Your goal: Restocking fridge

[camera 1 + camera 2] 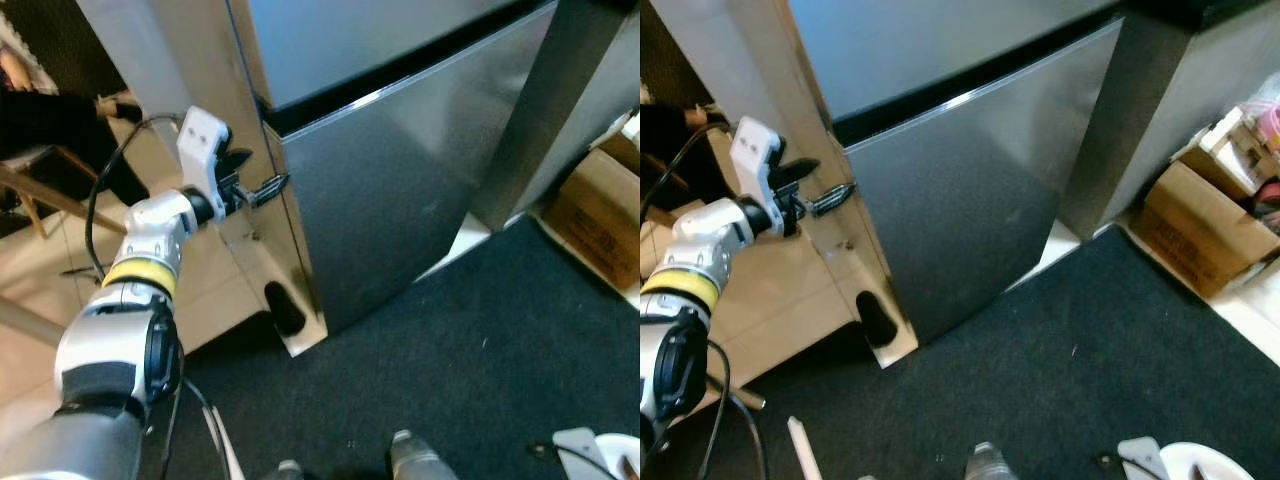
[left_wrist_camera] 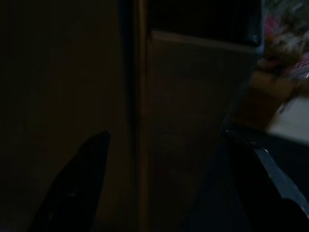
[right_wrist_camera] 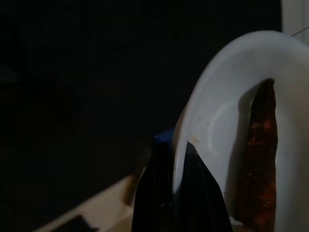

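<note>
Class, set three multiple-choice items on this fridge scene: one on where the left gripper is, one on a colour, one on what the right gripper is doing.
1. Where is the left gripper?
A. at the left edge of the fridge's lower door
B. on the carpet
C. inside the cardboard box

2. What colour is the carpet?
A. red
B. dark grey
C. white

3. What is the right gripper doing?
A. hanging open
B. pinching the rim of a white bowl
C. gripping the door

Answers: 1 A, its fingers reach the door edge; 2 B, both eye views show it; 3 B, the right wrist view shows fingers either side of the rim.
</note>
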`<state>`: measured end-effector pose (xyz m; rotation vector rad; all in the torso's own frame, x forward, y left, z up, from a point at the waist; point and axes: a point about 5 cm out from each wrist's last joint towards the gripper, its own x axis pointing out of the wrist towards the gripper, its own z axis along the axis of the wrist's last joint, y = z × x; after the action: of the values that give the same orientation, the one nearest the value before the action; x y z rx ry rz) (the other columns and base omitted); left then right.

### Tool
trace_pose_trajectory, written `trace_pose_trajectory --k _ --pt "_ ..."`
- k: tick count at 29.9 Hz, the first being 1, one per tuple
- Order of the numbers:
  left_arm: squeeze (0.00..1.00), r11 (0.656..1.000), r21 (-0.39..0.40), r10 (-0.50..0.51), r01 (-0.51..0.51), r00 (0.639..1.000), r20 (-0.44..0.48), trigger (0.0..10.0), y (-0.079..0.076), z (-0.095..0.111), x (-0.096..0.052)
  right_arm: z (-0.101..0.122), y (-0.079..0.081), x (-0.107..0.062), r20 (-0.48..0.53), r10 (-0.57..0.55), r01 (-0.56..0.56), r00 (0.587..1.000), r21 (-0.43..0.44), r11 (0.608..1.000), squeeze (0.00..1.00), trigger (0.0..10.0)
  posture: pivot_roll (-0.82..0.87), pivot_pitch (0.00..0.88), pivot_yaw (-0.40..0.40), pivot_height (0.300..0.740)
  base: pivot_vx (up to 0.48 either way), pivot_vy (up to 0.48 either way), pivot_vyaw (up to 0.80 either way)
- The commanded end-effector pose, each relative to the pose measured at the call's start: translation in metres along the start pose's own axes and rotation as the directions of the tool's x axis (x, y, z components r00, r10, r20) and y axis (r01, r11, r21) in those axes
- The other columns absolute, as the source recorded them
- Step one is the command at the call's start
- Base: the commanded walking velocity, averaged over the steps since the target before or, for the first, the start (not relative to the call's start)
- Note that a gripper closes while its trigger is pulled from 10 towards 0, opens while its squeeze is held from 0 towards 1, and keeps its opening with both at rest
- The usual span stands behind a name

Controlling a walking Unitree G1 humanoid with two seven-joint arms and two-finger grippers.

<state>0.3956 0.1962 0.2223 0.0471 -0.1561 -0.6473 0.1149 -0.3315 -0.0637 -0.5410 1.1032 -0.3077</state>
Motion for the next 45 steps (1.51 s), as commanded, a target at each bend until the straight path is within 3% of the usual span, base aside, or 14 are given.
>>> trace_pose_trajectory --k 1,11,13,19,22,26,33,34,36,39,41,42,43,45 --pt "0.00 0.998 -0.060 -0.029 0.029 1.000 0.011 10.0 -0.008 -0.006 0.006 0.000 -0.003 -0.001 0.030 -0.014 0.015 0.999 -0.021 1.000 0.00 10.0 -0.20 0.354 0.053 0.740 0.000 0.000 0.00" --pt "0.00 0.979 -0.056 -0.186 0.196 0.971 0.149 10.0 -0.029 0.035 0.038 -0.010 -0.018 -0.004 0.066 -0.063 0.065 0.996 -0.028 0.998 0.00 10.0 -0.23 0.375 0.071 0.740 0.000 0.000 0.00" --pt "0.00 0.944 0.013 -0.325 0.329 0.922 0.212 10.0 -0.043 0.058 0.049 -0.011 -0.015 -0.005 0.073 -0.064 0.066 0.995 -0.027 0.997 0.00 10.0 -0.23 0.375 0.086 0.740 0.000 0.000 0.00" --pt "0.00 0.877 0.067 -0.477 0.476 0.845 0.240 10.0 -0.061 0.075 0.058 -0.008 -0.010 -0.005 0.084 -0.061 0.062 0.995 -0.018 0.998 0.00 10.0 -0.22 0.349 0.095 0.740 0.000 0.000 0.00" --pt "0.00 0.772 0.077 -0.634 0.631 0.756 0.161 10.0 -0.085 0.054 0.060 0.001 -0.006 -0.003 0.103 -0.058 0.059 0.993 -0.007 0.998 0.00 10.0 -0.20 0.319 0.099 0.740 0.000 0.000 0.00" --pt "0.00 0.581 -0.026 -0.799 0.814 0.576 0.173 10.0 -0.115 0.036 0.057 0.013 -0.004 -0.001 0.127 -0.052 0.054 0.991 -0.008 0.999 0.00 10.0 -0.19 0.302 0.100 0.740 0.000 0.000 0.00" --pt "0.00 0.431 -0.009 -0.888 0.902 0.426 0.173 10.0 -0.135 0.037 0.049 0.019 -0.003 0.000 0.131 -0.054 0.054 0.990 -0.003 0.999 0.00 10.0 -0.17 0.262 0.099 0.740 0.000 0.000 0.00" --pt "0.00 0.383 -0.022 -0.905 0.923 0.381 0.188 10.0 -0.141 0.037 0.045 0.021 -0.003 0.000 0.132 -0.054 0.054 0.990 -0.001 0.999 0.00 10.0 -0.18 0.251 0.099 0.740 0.000 0.000 0.00" --pt "0.00 0.298 -0.093 -0.928 0.950 0.311 0.204 10.0 -0.157 0.025 0.031 0.026 -0.002 0.001 0.134 -0.051 0.052 0.990 -0.002 0.999 0.00 10.0 -0.16 0.237 0.096 0.740 0.000 0.000 0.00" --pt "0.00 0.275 -0.118 -0.936 0.954 0.293 0.196 10.0 -0.163 0.016 0.025 0.027 -0.001 0.001 0.135 -0.050 0.050 0.990 -0.002 0.999 0.00 10.0 -0.16 0.229 0.098 0.740 0.000 0.000 0.00" --pt "0.00 0.246 -0.223 -0.947 0.943 0.283 0.153 10.0 -0.174 -0.018 0.005 0.030 0.003 0.001 0.139 -0.044 0.045 0.989 -0.004 0.999 0.00 10.0 -0.15 0.183 0.093 0.740 0.000 0.000 0.00" --pt "0.00 0.250 -0.316 -0.950 0.915 0.295 0.103 10.0 -0.179 -0.049 -0.010 0.031 0.006 0.001 0.142 -0.043 0.044 0.989 -0.005 0.999 0.00 10.0 -0.14 0.169 0.089 0.740 0.000 0.000 0.00" --pt "0.00 0.250 -0.316 -0.950 0.915 0.295 0.103 10.0 -0.179 -0.049 -0.010 0.031 0.006 0.001 0.142 -0.043 0.044 0.989 -0.005 0.999 0.00 10.0 -0.14 0.169 0.089 0.740 0.000 0.000 0.00" --pt "0.00 0.315 -0.473 -0.945 0.823 0.318 -0.075 10.0 -0.190 -0.124 -0.054 0.032 0.008 0.001 0.142 -0.045 0.046 0.989 -0.003 0.999 0.00 10.0 -0.13 0.146 0.078 0.740 0.000 0.000 0.00"
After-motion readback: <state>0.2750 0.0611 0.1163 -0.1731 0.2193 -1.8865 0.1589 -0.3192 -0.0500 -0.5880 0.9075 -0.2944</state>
